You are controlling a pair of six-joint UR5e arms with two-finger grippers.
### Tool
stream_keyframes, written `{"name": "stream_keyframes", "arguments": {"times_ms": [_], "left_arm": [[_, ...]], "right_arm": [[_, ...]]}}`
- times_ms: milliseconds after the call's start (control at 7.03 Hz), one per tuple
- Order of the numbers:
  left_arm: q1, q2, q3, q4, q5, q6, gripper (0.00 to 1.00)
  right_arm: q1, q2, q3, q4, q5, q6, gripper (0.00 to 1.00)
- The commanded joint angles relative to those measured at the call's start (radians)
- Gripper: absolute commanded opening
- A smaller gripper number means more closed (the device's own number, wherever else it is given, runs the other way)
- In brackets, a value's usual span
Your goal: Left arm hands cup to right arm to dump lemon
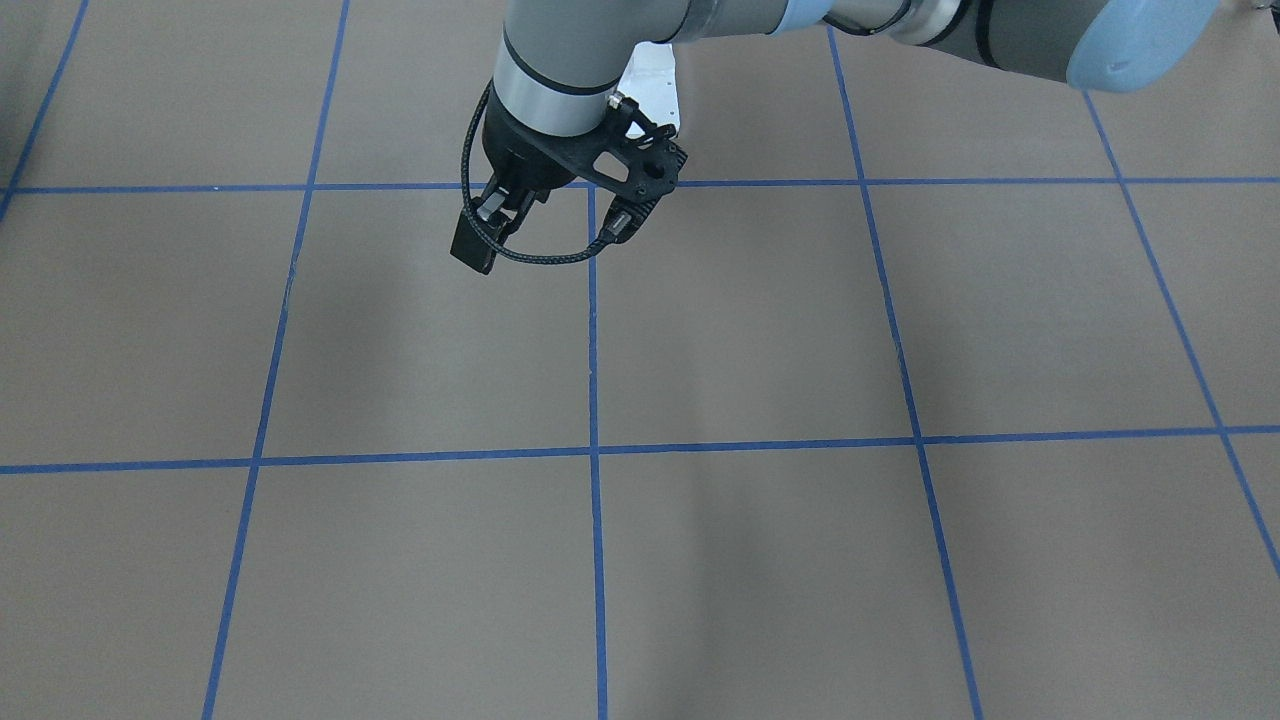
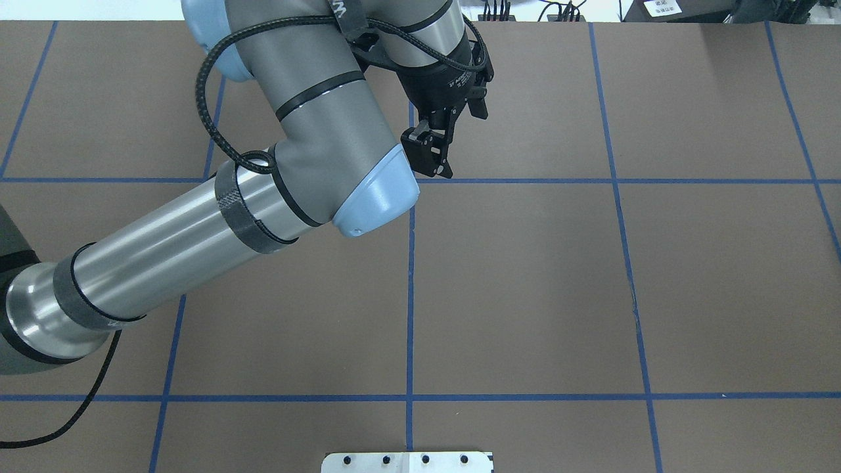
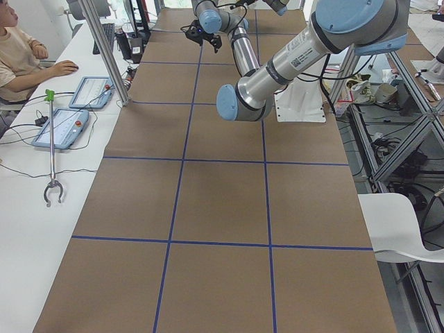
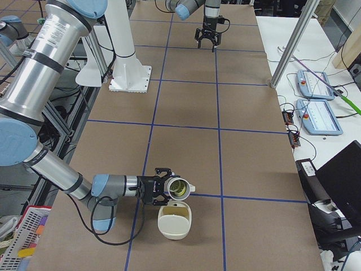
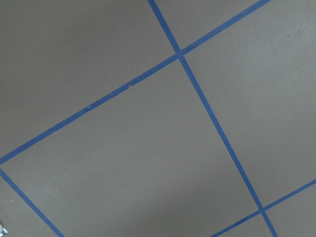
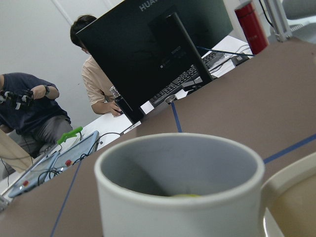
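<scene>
The white cup [image 4: 179, 189] hangs tipped on its side at the tip of my right gripper [image 4: 163, 188], just above a cream bowl [image 4: 174, 221]. Only this side view shows that gripper, and it is closed on the cup. The lower middle of the right wrist view is filled by the cup [image 6: 180, 182], with a sliver of yellow lemon [image 6: 186, 195] low inside it. In the side view the lemon [image 4: 176, 187] shows as a yellow-green patch in the cup's mouth. Far down the table, my left gripper [image 2: 437, 157] [image 1: 480, 240] hangs open and empty above the brown paper.
The table is brown paper with blue tape lines [image 2: 410, 295]. A white arm base plate [image 4: 130, 77] sits on the robot's side. On the operators' side are metal posts [image 4: 293, 42], teach pendants [image 4: 318, 116], a black monitor [image 6: 153, 54] and seated people [image 3: 21, 55].
</scene>
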Motion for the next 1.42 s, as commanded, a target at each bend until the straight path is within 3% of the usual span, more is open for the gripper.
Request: {"name": "stream_keyframes", "arguments": {"times_ms": [0, 284, 1137, 1280], "left_arm": [[0.005, 0.0, -0.001, 0.0, 0.013, -0.001, 1.0], [0.005, 0.002, -0.003, 0.0, 0.015, -0.001, 1.0], [0.007, -0.004, -0.009, 0.0, 0.015, -0.001, 1.0], [0.007, -0.006, -0.009, 0.002, 0.015, -0.001, 1.0]], "right_arm": [[0.198, 0.023, -0.013, 0.01, 0.209, 0.282, 0.0], [0.301, 0.078, -0.036, 0.007, 0.337, 0.438, 0.0], [0.345, 0.129, -0.091, 0.076, 0.343, 1.089, 0.0], [0.35, 0.135, -0.116, 0.104, 0.34, 1.109, 0.0]]}}
